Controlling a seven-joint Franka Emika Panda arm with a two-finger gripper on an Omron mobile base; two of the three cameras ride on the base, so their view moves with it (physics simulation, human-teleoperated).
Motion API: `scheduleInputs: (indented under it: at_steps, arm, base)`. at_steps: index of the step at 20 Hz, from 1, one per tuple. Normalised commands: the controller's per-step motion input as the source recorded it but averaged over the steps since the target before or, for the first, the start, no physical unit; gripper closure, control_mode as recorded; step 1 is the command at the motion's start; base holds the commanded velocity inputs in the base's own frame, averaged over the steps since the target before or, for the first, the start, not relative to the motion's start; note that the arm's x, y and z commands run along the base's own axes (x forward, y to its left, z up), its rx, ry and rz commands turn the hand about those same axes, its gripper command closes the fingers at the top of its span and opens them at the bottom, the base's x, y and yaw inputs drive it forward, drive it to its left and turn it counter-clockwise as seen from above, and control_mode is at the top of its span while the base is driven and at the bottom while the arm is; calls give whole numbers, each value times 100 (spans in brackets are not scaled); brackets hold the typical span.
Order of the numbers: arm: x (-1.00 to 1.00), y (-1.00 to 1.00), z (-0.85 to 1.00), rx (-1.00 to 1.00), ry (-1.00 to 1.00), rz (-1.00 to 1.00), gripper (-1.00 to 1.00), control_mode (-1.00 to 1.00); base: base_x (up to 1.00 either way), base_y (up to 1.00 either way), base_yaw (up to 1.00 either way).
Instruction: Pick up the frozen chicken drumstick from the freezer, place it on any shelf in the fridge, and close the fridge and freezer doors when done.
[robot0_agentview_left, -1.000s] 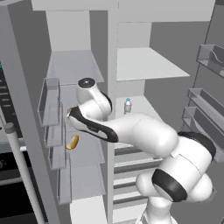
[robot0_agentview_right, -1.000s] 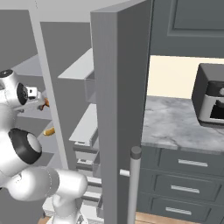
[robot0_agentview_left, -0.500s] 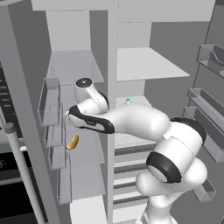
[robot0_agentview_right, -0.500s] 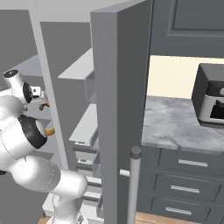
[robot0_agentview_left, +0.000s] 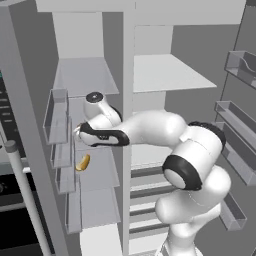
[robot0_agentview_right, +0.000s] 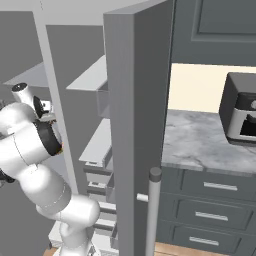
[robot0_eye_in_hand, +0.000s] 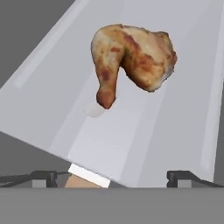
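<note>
Since the drumstick (robot0_eye_in_hand: 131, 61) lies loose on a smooth freezer shelf (robot0_eye_in_hand: 175, 140), we judge the first risk to be a push rather than a grasp; if we come in too low or off-centre, one finger could strike the meat and slide it deeper along the shelf or toward its edge; the rounded thick end offers little flat surface, so jaws closing on it might squeeze it out sideways; closing on the thin bone end could let it pivot and drop. The shelf's front lip sits just below the gripper (robot0_eye_in_hand: 113, 177), and a careless descent could catch it; the door bins (robot0_agentview_left: 56, 117) stand close on the left, leaving little room for the wrist.

In the left base view the drumstick (robot0_agentview_left: 83, 162) is almost hidden behind the hand (robot0_agentview_left: 100, 136); nothing else lies beside it.

Our arm (robot0_agentview_left: 165, 132) reaches leftward across the divider into the freezer side, forearm roughly level, elbow bulky in front of the fridge shelves (robot0_agentview_left: 165, 75); the hand tilts down toward the shelf. Our jaws stand wide and empty, the two tips well apart at the bottom of the hand view, clear of the drumstick.
</note>
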Motion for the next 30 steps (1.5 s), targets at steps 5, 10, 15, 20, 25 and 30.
scheduleInputs:
  at_steps: [5, 10, 15, 20, 25, 30]
  arm:
    - [40, 20, -18, 0, 0, -4, -100, -100]
    - [25, 22, -7, 0, 0, -6, -100, -100]
    - [35, 8, -12, 0, 0, -4, -100, -100]
    - [41, 5, -21, 0, 1, -2, -100, -100]
    - [45, 22, -15, 0, 1, -4, -100, -100]
    - [23, 24, -20, 0, 2, -7, 100, -100]
  base:
    - [0, 0, 0]
    - [0, 0, 0]
    - [0, 0, 0]
    - [0, 0, 0]
    - [0, 0, 0]
    - [0, 0, 0]
